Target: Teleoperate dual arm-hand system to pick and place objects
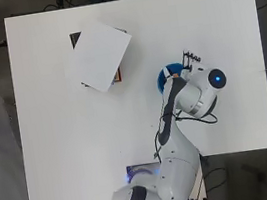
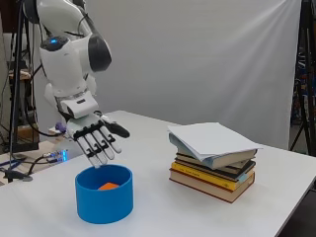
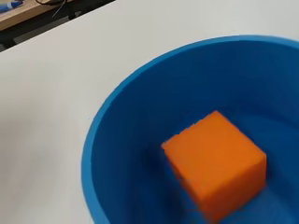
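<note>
A big white table holds everything. A round blue bowl sits on it, well away from the side where the robot arm is fixed. A pile of books sits on the table too, well apart from the bowl. White paper covers the top of the pile. The table top looks smooth and flat.
</note>
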Action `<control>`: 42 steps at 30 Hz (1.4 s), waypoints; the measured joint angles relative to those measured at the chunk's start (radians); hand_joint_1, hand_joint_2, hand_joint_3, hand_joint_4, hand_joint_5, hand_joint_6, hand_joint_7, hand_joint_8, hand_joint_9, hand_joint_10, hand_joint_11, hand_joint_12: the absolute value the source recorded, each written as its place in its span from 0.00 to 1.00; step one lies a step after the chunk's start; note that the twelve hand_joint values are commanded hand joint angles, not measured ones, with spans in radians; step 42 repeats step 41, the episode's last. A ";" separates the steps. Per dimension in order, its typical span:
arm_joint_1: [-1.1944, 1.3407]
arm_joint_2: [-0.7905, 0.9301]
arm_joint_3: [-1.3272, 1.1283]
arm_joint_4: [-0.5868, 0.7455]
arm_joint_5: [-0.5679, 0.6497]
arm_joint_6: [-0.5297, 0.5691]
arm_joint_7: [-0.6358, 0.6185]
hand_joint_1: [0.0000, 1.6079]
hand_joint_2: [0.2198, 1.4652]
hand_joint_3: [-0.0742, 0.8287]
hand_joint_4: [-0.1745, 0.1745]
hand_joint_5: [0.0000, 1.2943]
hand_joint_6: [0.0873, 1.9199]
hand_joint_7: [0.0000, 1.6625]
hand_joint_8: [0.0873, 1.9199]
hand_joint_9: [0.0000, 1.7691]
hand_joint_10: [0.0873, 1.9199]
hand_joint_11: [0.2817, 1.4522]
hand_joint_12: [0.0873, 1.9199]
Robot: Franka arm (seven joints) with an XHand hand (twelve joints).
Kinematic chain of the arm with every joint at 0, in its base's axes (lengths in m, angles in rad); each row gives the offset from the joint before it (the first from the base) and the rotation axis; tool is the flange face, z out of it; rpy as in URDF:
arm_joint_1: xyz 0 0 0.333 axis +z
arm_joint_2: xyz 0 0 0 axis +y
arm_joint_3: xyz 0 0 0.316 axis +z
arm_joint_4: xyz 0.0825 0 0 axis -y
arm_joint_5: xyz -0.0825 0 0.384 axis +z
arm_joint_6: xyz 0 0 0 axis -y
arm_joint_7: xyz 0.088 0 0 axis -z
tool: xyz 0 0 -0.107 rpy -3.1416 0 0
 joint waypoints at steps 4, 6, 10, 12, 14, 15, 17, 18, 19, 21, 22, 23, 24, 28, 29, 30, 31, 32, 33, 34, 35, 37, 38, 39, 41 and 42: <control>0.351 0.009 -0.325 0.016 0.001 -0.017 0.008 0.06 0.68 0.08 0.55 0.12 0.00 0.19 0.00 0.21 0.00 0.11 0.00; 0.501 0.003 -0.470 0.025 -0.010 -0.029 0.026 0.05 0.68 0.08 0.58 0.13 0.00 0.19 0.00 0.21 0.00 0.11 0.00; 0.639 -0.045 -0.611 0.052 -0.064 -0.063 0.085 0.05 0.68 0.08 0.63 0.17 0.00 0.19 0.00 0.23 0.00 0.13 0.00; 0.619 -0.083 -0.577 0.073 -0.103 -0.092 0.117 0.07 0.69 0.08 0.58 0.20 0.00 0.22 0.00 0.26 0.00 0.14 0.00; 0.567 -0.130 -0.487 0.094 -0.145 -0.126 0.147 0.08 0.70 0.08 0.46 0.23 0.00 0.35 0.00 0.40 0.00 0.19 0.00; 0.534 -0.158 -0.421 0.109 -0.165 -0.150 0.164 0.08 0.71 0.08 0.43 0.23 0.00 0.38 0.00 0.43 0.00 0.21 0.00; 0.476 -0.208 -0.280 0.134 -0.201 -0.190 0.207 0.08 0.70 0.08 0.39 0.24 0.00 0.38 0.00 0.44 0.00 0.21 0.00; 0.447 -0.232 -0.207 0.143 -0.223 -0.210 0.231 0.08 0.70 0.08 0.38 0.26 0.00 0.38 0.00 0.44 0.00 0.21 0.00; 0.420 -0.256 -0.135 0.154 -0.244 -0.229 0.249 0.07 0.71 0.08 0.37 0.27 0.00 0.37 0.00 0.43 0.00 0.21 0.00; 0.378 -0.292 -0.014 0.189 -0.275 -0.274 0.271 0.07 0.71 0.08 0.38 0.30 0.00 0.36 0.00 0.43 0.00 0.21 0.00; 0.360 -0.307 0.040 0.211 -0.289 -0.303 0.283 0.07 0.71 0.08 0.39 0.31 0.00 0.36 0.00 0.42 0.00 0.21 0.00; 0.345 -0.318 0.088 0.235 -0.300 -0.330 0.298 0.07 0.71 0.08 0.39 0.31 0.00 0.35 0.00 0.41 0.00 0.20 0.00; 0.331 -0.329 0.129 0.257 -0.311 -0.356 0.313 0.07 0.70 0.08 0.40 0.31 0.00 0.34 0.00 0.40 0.00 0.20 0.00; 0.299 -0.351 0.225 0.318 -0.361 -0.426 0.331 0.08 0.68 0.07 0.46 0.29 0.00 0.30 0.00 0.37 0.00 0.18 0.00; 0.296 -0.353 0.239 0.320 -0.365 -0.431 0.336 0.09 0.68 0.07 0.47 0.29 0.00 0.30 0.00 0.36 0.00 0.18 0.00; 0.293 -0.356 0.253 0.319 -0.366 -0.434 0.346 0.09 0.67 0.07 0.49 0.30 0.00 0.29 0.00 0.36 0.00 0.18 0.00; 0.291 -0.359 0.267 0.318 -0.367 -0.435 0.355 0.10 0.67 0.07 0.50 0.30 0.00 0.29 0.00 0.36 0.00 0.18 0.00; 0.289 -0.361 0.279 0.316 -0.368 -0.436 0.360 0.10 0.67 0.07 0.51 0.30 0.00 0.29 0.00 0.36 0.00 0.18 0.00; 0.288 -0.364 0.286 0.313 -0.369 -0.435 0.361 0.10 0.67 0.07 0.52 0.30 0.00 0.29 0.00 0.35 0.00 0.18 0.00; 0.286 -0.365 0.289 0.309 -0.369 -0.434 0.363 0.11 0.67 0.07 0.53 0.30 0.00 0.29 0.00 0.35 0.00 0.18 0.00; 0.286 -0.366 0.291 0.306 -0.369 -0.433 0.365 0.11 0.67 0.07 0.54 0.30 0.00 0.29 0.00 0.35 0.00 0.18 0.00; 0.285 -0.364 0.297 0.302 -0.366 -0.428 0.369 0.11 0.67 0.07 0.54 0.30 0.00 0.28 0.00 0.34 0.00 0.17 0.00; 0.285 -0.361 0.297 0.301 -0.365 -0.426 0.372 0.11 0.67 0.07 0.54 0.30 0.00 0.28 0.00 0.34 0.00 0.17 0.00; 0.285 -0.355 0.296 0.302 -0.364 -0.425 0.374 0.11 0.66 0.08 0.54 0.29 0.00 0.27 0.00 0.34 0.00 0.17 0.00; 0.284 -0.340 0.294 0.314 -0.359 -0.427 0.370 0.11 0.66 0.08 0.53 0.28 0.00 0.26 0.00 0.33 0.00 0.16 0.00; 0.284 -0.340 0.294 0.314 -0.359 -0.427 0.370 0.11 0.66 0.08 0.53 0.28 0.00 0.26 0.00 0.33 0.00 0.16 0.00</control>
